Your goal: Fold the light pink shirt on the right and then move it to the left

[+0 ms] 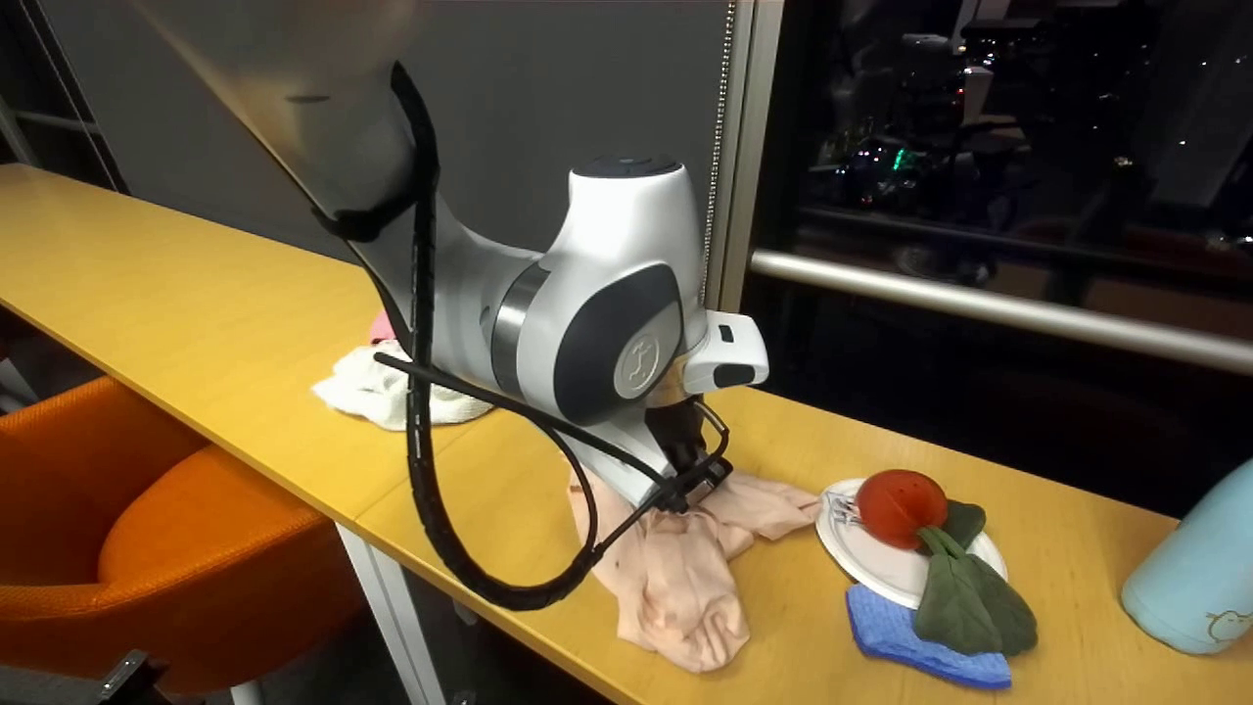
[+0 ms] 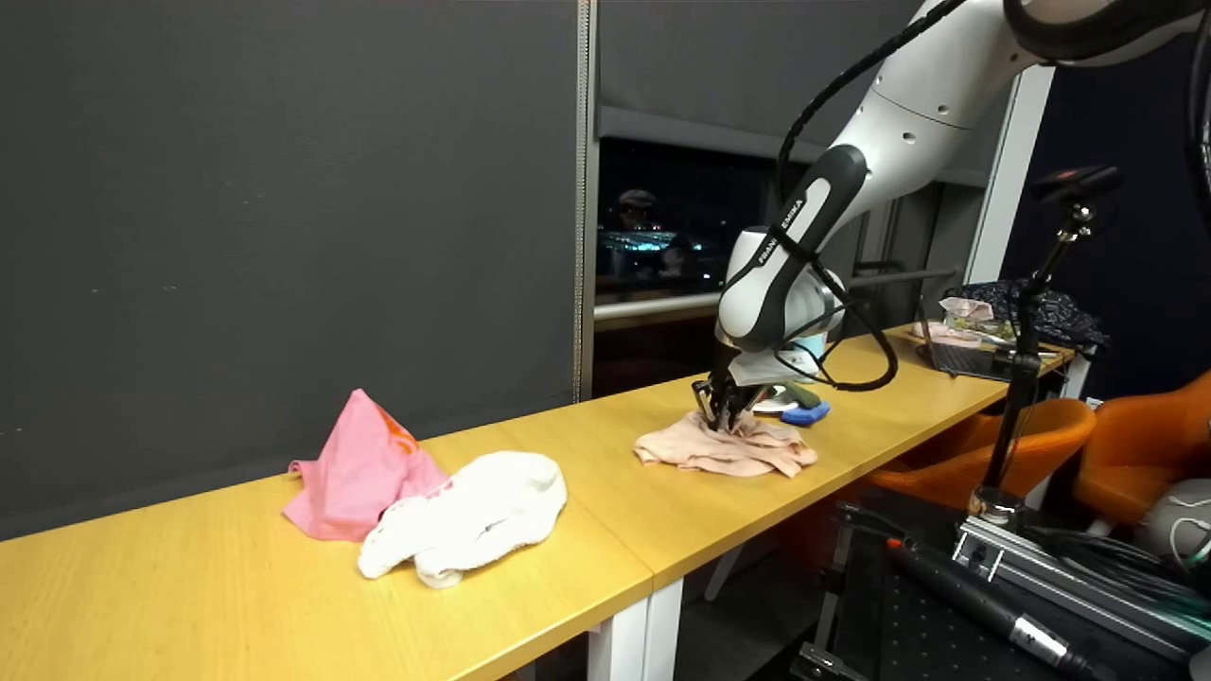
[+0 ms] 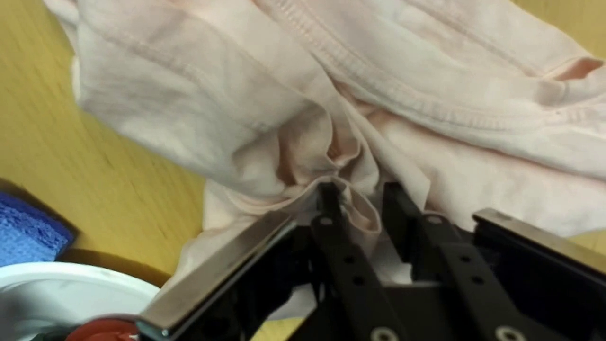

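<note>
White robot arm [image 2: 889, 161] leans over the long, yellow wood-topped bench [image 2: 605, 482], its black, two-fingered pincer [image 3: 362, 196] tip-down in a light pink, soft cloth shirt [image 1: 685, 587], which lies to the rt. of a white, textured cloth [image 2: 473, 515] in both exterior views. In the wrist view the jaws stand a narrow gap apart, w/ slack pink folds between & no firm hold showing. The shirt is a rumpled heap, layers overlapping, one end at the rim of a round white plate [image 1: 876, 573]; touching or just short, can't tell. Progress, est.: mid-fold, pre-move; folding looks under way but incomplete, w/ uneven edges & no neat packet yet, and the transfer isn't done. Left to do, by the look of it: approx. a fold or two more, some tidying, then a secure grip & the carry to the left side, prob. toward the white cloth & the peaked, deeper-pink fabric piece [image 2: 355, 473] touching it.
</note>
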